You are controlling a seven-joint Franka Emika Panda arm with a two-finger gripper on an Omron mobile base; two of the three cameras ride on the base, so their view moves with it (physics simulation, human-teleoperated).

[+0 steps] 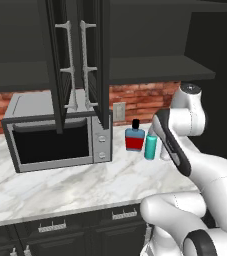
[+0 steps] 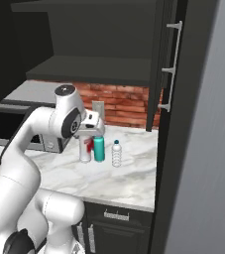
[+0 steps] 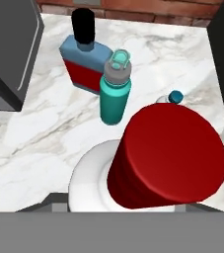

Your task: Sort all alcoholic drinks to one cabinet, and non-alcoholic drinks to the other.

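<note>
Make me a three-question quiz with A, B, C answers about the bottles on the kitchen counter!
1. Where does the teal bottle stand?
A. Right beside the blue bottle
B. On top of the microwave
C. On the cabinet shelf

2. What colour is the white bottle's cap?
A. Green
B. Red
C. Yellow

3. How are the cabinet doors?
A. Shut
B. Missing
C. Open

Answers:
1 A, both base views show it next to the blue bottle on the marble counter.
2 B, the hand view shows a big red cap up close.
3 C, the doors stand swung out, handles facing sideways.
</note>
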